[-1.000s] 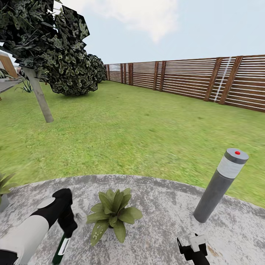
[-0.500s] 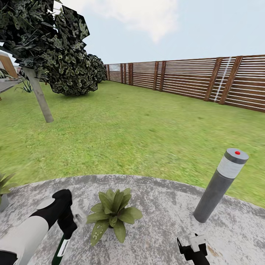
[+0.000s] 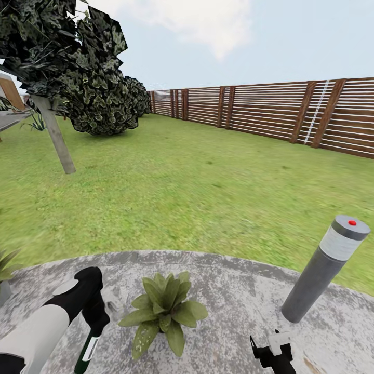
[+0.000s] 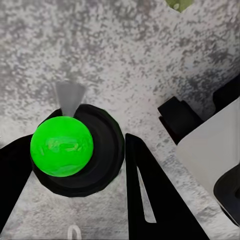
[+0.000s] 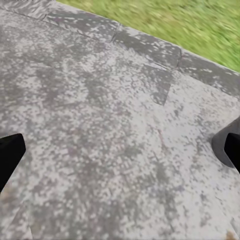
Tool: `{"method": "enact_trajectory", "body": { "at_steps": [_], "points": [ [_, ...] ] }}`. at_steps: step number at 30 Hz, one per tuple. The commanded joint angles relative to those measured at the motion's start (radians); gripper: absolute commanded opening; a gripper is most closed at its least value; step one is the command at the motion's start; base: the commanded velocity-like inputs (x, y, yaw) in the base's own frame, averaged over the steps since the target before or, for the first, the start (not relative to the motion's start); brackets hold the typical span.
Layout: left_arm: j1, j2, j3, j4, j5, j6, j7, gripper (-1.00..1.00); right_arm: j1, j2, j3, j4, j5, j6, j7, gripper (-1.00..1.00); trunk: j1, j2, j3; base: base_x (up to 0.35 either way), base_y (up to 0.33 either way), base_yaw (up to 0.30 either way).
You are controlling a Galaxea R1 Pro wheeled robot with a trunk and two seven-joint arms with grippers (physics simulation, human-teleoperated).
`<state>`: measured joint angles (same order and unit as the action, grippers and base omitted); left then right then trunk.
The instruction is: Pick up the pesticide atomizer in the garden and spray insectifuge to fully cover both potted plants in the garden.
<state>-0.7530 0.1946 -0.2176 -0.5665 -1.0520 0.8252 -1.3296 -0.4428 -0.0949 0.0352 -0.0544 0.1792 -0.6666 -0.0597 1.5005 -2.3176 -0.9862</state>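
**Atomizer held beside plant**

Left gripper (image 3: 92, 324) pinches the atomizer (image 3: 86, 353) over the patio (image 3: 234, 291); right gripper (image 3: 270, 350) jaws are spread. A potted plant (image 3: 163, 311) sits just beside it, lamp (image 3: 324, 270) right, lawn (image 3: 182, 187) and fence (image 3: 270, 111) beyond.

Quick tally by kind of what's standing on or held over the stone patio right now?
Potted plants: 2, one at centre, one cut off at the view's left edge
Pesticide atomizer: 1, in the left gripper
Bollard lamp: 1
Total: 4
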Motion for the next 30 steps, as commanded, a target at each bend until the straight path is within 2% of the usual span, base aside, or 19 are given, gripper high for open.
{"method": "enact_trajectory", "body": {
  "at_steps": [1,5,8,12,22,30],
  "points": [
    [-0.002,-0.002,-0.005,-0.002,-0.004,0.009,-0.007,-1.00,-0.001,0.000,0.003,0.001,0.006,-0.002,-0.006,1.00,0.000,0.000,-0.001,0.017,0.010,0.000],
    [-0.002,-0.005,-0.006,-0.002,-0.003,0.009,-0.003,-1.00,-0.001,0.000,0.003,0.001,0.006,-0.002,-0.006,1.00,0.000,0.000,-0.001,0.005,0.003,0.000],
    [0.002,-0.003,-0.003,0.013,0.005,0.008,0.054,-1.00,-0.001,0.000,0.003,0.001,0.006,-0.002,-0.006,1.00,0.000,0.000,-0.001,0.000,0.000,0.000],
    [0.004,0.000,0.001,0.057,0.011,-0.006,0.082,-1.00,-0.001,0.000,0.003,0.001,0.005,-0.002,-0.006,1.00,0.000,0.000,-0.001,0.000,0.000,0.000],
    [0.002,-0.021,0.006,0.038,0.017,-0.021,0.086,-1.00,-0.001,0.000,0.003,0.001,0.006,-0.002,-0.006,1.00,0.000,0.000,-0.001,0.000,0.000,0.000],
    [0.001,-0.023,0.013,0.011,0.017,-0.020,0.086,-1.00,-0.001,0.000,0.003,0.001,0.006,-0.002,-0.006,1.00,0.000,0.000,-0.001,0.000,0.000,0.000]
  ]
}}
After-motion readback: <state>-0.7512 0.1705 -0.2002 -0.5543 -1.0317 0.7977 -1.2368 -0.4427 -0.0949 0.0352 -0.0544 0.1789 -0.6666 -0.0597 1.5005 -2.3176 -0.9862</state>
